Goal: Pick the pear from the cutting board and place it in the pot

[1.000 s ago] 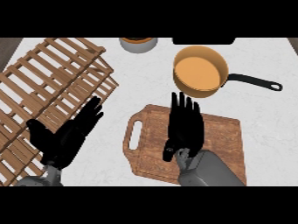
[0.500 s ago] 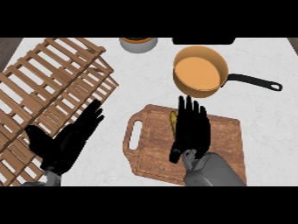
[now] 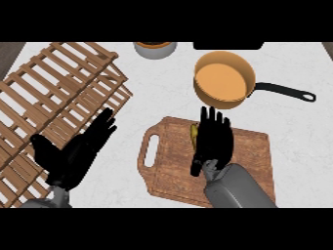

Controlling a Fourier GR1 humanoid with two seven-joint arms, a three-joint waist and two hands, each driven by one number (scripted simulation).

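A wooden cutting board (image 3: 248,146) lies on the white counter at centre right. My right hand (image 3: 214,141) hovers flat over it, fingers straight and pointing away from me. Only a yellow-green sliver of the pear (image 3: 195,132) shows at the left edge of that hand; the rest is hidden beneath it. Beyond the board stands the orange pot (image 3: 225,85) with a black handle pointing right. At the lower left my left hand (image 3: 75,155) stays open over the counter, beside the wooden rack.
A large slatted wooden rack (image 3: 46,107) covers the left side of the counter. A small grey container with orange contents (image 3: 155,49) stands at the far edge. A dark object (image 3: 226,45) sits at the back edge.
My right hand has shifted slightly to the right over the board, uncovering a sliver of the pear. The left hand has barely moved.
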